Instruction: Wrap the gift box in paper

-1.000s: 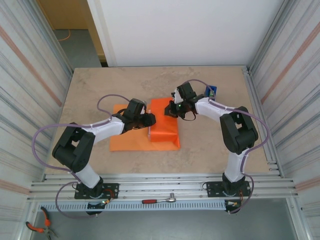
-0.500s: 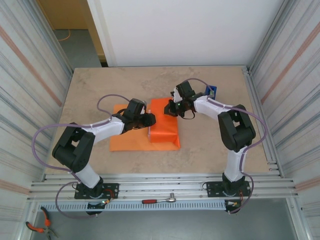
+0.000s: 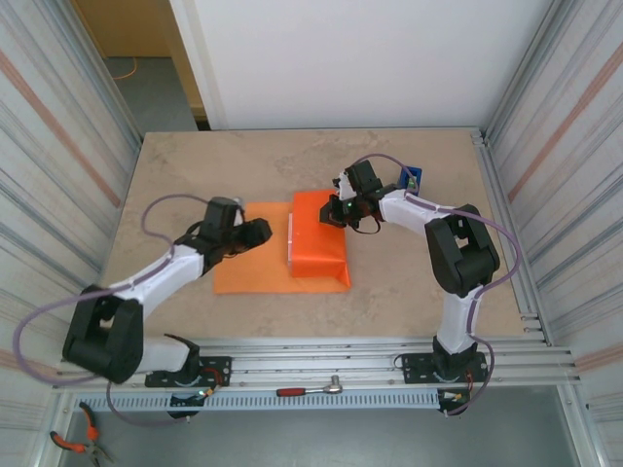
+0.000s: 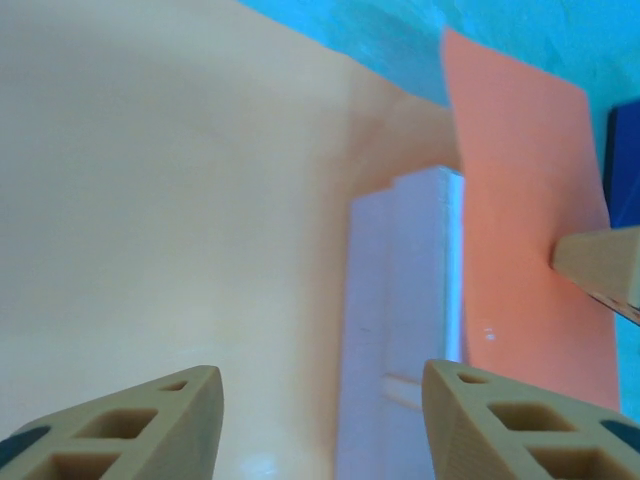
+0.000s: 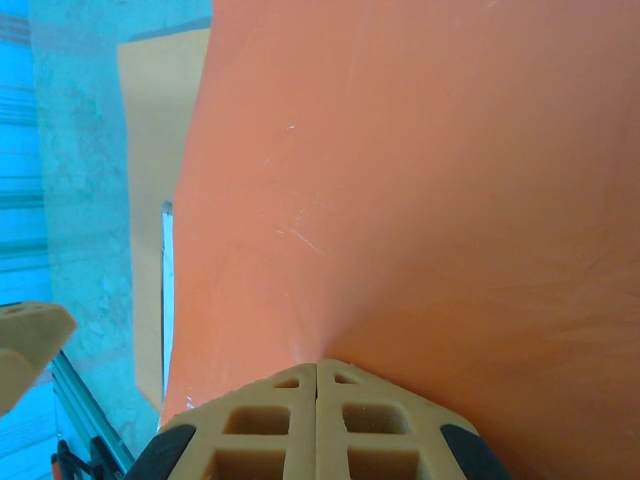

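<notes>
Gift box [image 3: 290, 236] is sitting mid-frame in the top view, w/ paper [image 3: 251, 274] draping over it from the right, its pale left side showing. My left gripper [image 3: 260, 232] is hovering just left of it, fingers spread, nothing btwn. Right gripper [image 3: 334, 213] is resting on the paper's upper right, fingers pressed together.

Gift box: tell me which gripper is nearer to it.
Right. The right gripper, shut, meets the orange paper folded over the gift box, right above it. The left gripper is open beside the box's left edge, over the flat sheet, clear of it.
</notes>
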You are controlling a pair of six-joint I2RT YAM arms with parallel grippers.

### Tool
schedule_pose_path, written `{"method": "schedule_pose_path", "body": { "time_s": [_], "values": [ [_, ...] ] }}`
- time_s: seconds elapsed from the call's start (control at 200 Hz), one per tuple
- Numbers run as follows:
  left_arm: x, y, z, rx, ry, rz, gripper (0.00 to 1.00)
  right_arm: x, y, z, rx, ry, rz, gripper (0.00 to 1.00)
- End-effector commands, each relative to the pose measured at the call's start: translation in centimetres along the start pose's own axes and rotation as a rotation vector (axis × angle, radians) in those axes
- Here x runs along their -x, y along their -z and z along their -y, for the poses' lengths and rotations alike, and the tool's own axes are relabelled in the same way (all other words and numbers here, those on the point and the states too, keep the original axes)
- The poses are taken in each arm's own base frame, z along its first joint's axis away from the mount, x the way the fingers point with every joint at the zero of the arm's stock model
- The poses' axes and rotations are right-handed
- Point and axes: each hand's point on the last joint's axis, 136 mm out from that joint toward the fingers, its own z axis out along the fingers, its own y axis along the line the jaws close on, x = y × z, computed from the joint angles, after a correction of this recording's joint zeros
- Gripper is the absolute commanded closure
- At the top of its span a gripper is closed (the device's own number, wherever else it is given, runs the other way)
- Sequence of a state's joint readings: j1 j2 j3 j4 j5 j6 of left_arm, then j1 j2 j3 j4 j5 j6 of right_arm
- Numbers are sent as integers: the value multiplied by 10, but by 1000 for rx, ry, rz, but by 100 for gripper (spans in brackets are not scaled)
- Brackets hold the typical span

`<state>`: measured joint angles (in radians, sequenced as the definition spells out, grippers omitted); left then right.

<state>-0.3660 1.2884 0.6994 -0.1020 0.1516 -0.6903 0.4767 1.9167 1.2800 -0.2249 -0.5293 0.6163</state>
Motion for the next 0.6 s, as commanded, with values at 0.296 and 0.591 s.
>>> {"method": "schedule_pose_path", "body": {
  "time_s": [0.296,0.591],
  "values": [
    [-41,35,-116,278,227,52,32,-26,-11,39,-108,-52,-66,100],
    [-48,37,-134,356,222,58,28,-25,-9,39,-108,-49,-67,100]
  ]
}}
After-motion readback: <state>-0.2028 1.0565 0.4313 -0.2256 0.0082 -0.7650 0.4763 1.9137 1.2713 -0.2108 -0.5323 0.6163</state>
